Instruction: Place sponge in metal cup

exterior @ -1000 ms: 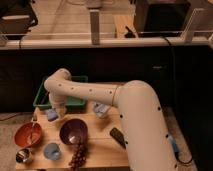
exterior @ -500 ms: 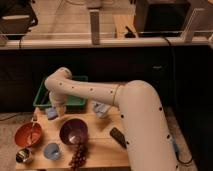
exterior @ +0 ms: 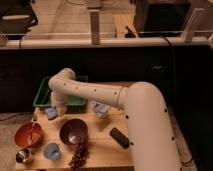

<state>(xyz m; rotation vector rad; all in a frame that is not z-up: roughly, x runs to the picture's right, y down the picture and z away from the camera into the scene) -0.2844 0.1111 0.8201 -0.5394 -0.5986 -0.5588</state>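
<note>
The light-blue sponge [exterior: 51,114] lies at the left of the wooden table [exterior: 107,150], just in front of the green tray. My gripper [exterior: 55,108] reaches down from the bent white arm and has just closed on the sponge. The small shiny metal cup [exterior: 23,156] stands at the table's front left corner, well in front of and left of the gripper.
An orange bowl [exterior: 27,134] sits behind the metal cup, with a light-blue plastic cup [exterior: 51,150] to its right. There is a dark purple bowl [exterior: 73,131], grapes [exterior: 77,155], a black object [exterior: 119,137], a pale packet [exterior: 100,109] and a green tray [exterior: 42,98].
</note>
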